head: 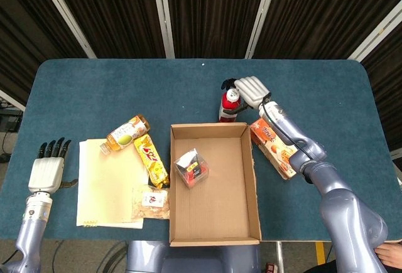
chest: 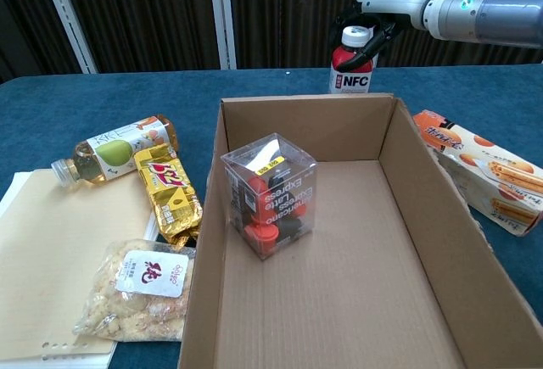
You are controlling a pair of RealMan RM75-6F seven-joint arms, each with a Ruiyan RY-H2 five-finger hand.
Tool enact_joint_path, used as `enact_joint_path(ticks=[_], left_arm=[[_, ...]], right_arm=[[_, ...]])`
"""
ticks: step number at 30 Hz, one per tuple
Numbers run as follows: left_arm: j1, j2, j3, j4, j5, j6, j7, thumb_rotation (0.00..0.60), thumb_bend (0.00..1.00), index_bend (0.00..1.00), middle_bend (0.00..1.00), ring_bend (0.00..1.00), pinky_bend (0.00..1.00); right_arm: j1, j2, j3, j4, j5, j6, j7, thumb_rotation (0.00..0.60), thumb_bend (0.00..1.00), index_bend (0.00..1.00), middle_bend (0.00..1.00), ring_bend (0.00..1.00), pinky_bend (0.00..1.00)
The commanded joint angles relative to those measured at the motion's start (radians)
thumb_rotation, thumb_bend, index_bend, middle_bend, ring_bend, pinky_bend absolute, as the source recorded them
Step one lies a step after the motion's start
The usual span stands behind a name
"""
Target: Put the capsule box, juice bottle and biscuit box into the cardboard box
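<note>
The red juice bottle [head: 228, 106] [chest: 349, 70] stands upright on the table just behind the cardboard box [head: 217, 223] [chest: 365, 284]. My right hand [head: 250, 89] [chest: 383, 2] comes over it from the right, its fingers curled around the white cap and the thumb against the neck. The clear capsule box [head: 191, 167] [chest: 270, 205] sits inside the cardboard box at its left. The orange biscuit box [head: 274, 147] [chest: 479, 170] lies flat to the right of the cardboard box, under my right forearm. My left hand [head: 45, 171] rests at the table's left edge, fingers straight, holding nothing.
Left of the cardboard box lie a bottle of amber fruit drink, a gold snack packet [head: 151, 159] [chest: 170, 192], a clear bag of snacks [head: 151, 201] [chest: 140, 291] and a yellow notepad [head: 107, 185] [chest: 47, 250]. Blue tabletop shows behind the juice bottle.
</note>
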Motion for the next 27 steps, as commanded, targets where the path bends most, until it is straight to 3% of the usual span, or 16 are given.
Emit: enact_joint_path(ticks=[1,18,27], left_arm=[[0.0,0.0,0.001,0.0,-0.002,0.001,0.002,0.502,0.0,0.0,0.0,0.0,0.0],[0.001,0.005,0.0,-0.01,-0.011,0.013,0.0,0.501,0.0,0.0,0.0,0.0,0.0],[0.01,0.021,0.008,-0.028,0.013,0.034,-0.021,0.498,0.0,0.0,0.0,0.0,0.0]], right_arm=[[-0.006,-0.021,-0.001,0.03,0.003,0.014,0.009,0.6,0.22,0.36,0.38,0.47,0.68],[-0.009,-0.063,-0.013,0.084,0.001,0.035,-0.005,0.6,0.36,0.54,0.52,0.61,0.84],[0.009,-0.002,0.013,0.003,0.002,0.134,-0.068,0.6,0.37,0.57,0.54,0.63,0.86]])
